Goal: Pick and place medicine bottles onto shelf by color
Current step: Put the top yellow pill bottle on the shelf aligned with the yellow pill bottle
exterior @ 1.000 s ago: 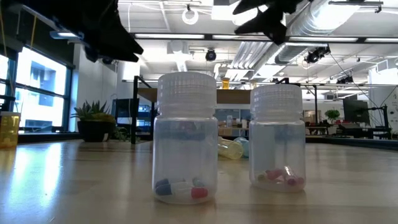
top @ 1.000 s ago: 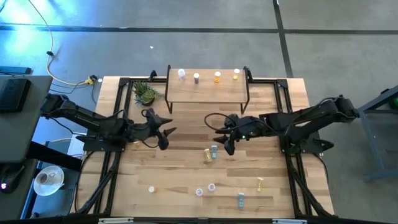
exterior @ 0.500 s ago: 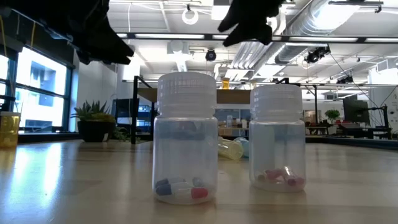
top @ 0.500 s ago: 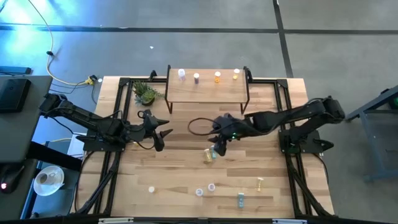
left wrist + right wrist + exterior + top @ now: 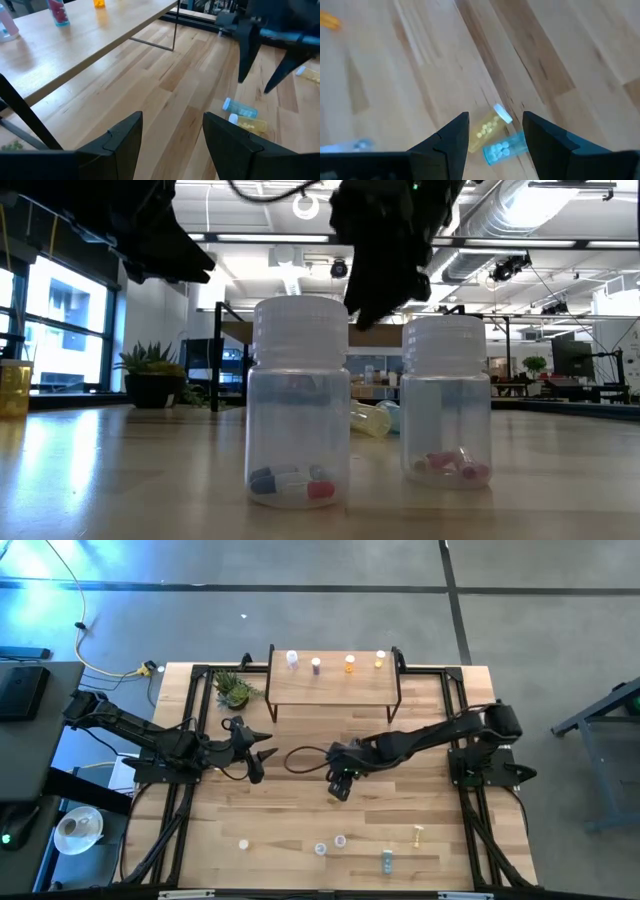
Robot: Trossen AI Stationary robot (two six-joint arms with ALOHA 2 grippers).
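Looking down from the high view, we see the right tool spread over the yellow bottle and blue bottle, which it hides. Low view: dark tool above two clear bottles. Left tool spread, idle.

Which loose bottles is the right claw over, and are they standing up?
The yellow bottle and blue bottle, lying side by side on the table mid-board. They lie on their sides under the open right claw; the front-edge bottles stand apart.
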